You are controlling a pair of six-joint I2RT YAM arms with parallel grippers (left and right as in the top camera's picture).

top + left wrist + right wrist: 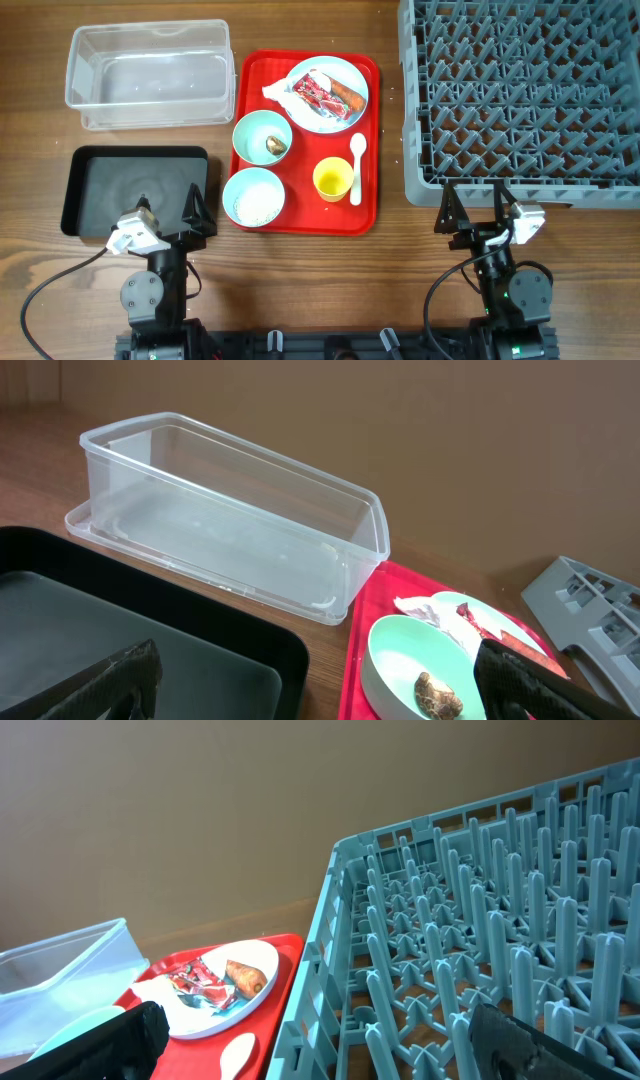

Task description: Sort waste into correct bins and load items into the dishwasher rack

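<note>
The red tray [368, 140] holds a light blue plate [340, 75] with a red wrapper [318, 95], a carrot piece [347, 97] and white tissue [277, 93]. It also holds a green bowl [255, 130] with a brown scrap [275, 145], a blue bowl with rice [253, 197], a yellow cup [332, 180] and a white spoon [357, 165]. My left gripper [170, 210] is open and empty over the near edge of the black tray [100, 190]. My right gripper [473, 212] is open and empty at the near edge of the grey rack [520, 90].
The clear tub [148, 75] stands empty behind the black tray and shows in the left wrist view [230, 520]. The rack fills the right wrist view [480, 960], with the plate [215, 1010] to its left. Cables trail near both arm bases.
</note>
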